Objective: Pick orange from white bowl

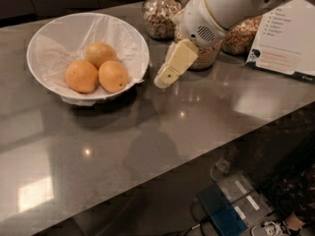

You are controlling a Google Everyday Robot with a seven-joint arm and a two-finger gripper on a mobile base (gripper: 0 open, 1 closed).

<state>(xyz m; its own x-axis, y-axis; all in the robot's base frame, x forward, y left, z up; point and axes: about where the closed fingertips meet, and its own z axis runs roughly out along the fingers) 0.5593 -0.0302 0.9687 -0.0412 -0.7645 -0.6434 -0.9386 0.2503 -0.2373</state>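
Three yellow-orange oranges lie together in the white bowl [47, 38], which is lined with crinkled white paper and stands at the back left of the grey counter. One orange [81, 76] is at the left, one [113, 75] at the right, one [101, 53] behind them. My gripper [165, 77] hangs from the white arm, pointing down and left, just right of the bowl's rim and above the counter. It holds nothing that I can see.
Glass jars of cereal [160, 14] stand at the back behind the arm. A white printed card [283, 38] leans at the back right. The counter's front edge runs diagonally; floor gear [236, 203] lies below it.
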